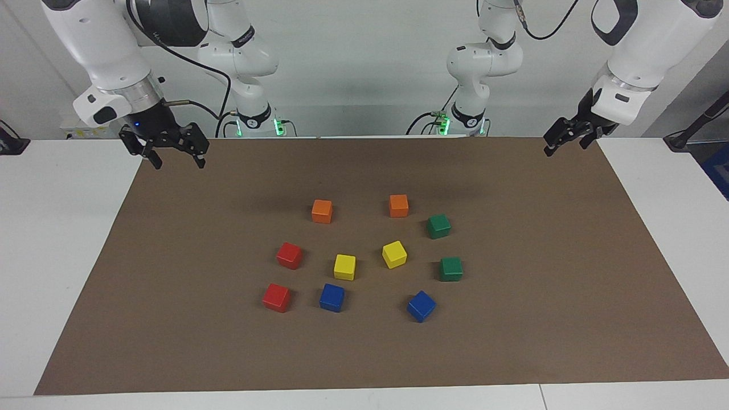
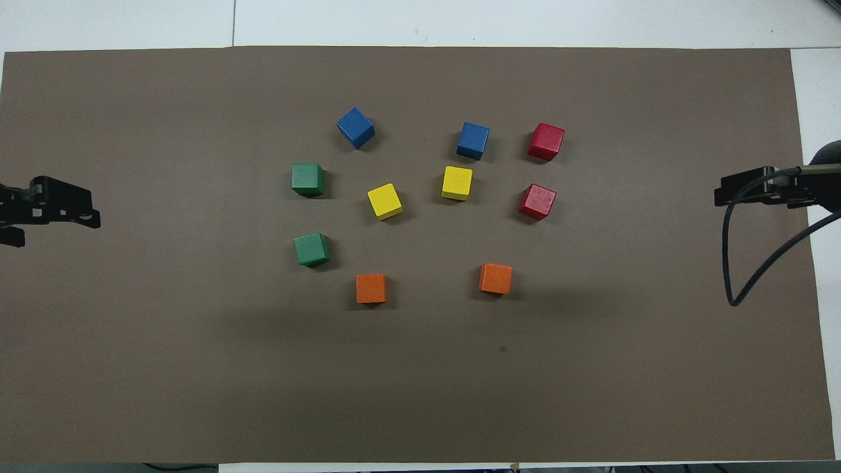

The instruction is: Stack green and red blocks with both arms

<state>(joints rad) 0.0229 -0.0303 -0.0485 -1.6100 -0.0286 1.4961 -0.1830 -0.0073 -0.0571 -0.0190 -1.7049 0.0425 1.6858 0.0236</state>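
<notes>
Green blocks: two of them sitting on the brown mat [image 1: 171, 319] toward the left arm's end. The nearer green block [image 1: 438, 226] is lying just beside an orange block [image 1: 398, 205]; the farther green block [image 1: 450, 269] is sitting apart from it, nothing stacked.
Red blocks: both sitting toward the right arm's end. The nearer red block [image 1: 289, 255] and the farther red block [image 1: 276, 297] are lying close together but not touching.
In the way: two yellow blocks, one [image 1: 344, 266] and another [image 1: 394, 254], are sitting right in the middle between the reds and greens. A blue block [image 1: 331, 297] is lying just beside the farther red one, and a second blue block [image 1: 421, 306] is sitting near the farther green one. A second orange block [image 1: 322, 210] is sitting nearer to the robots than the reds.
Left gripper [image 1: 564, 139]: hanging over the mat's edge at its own end, well apart from the blocks, fingers spread, holding nothing.
Right gripper [image 1: 177, 159]: hovering over the mat's edge at its end, fingers spread wide, nothing in them.
Table [image 1: 57, 239]: white, showing around the mat.
</notes>
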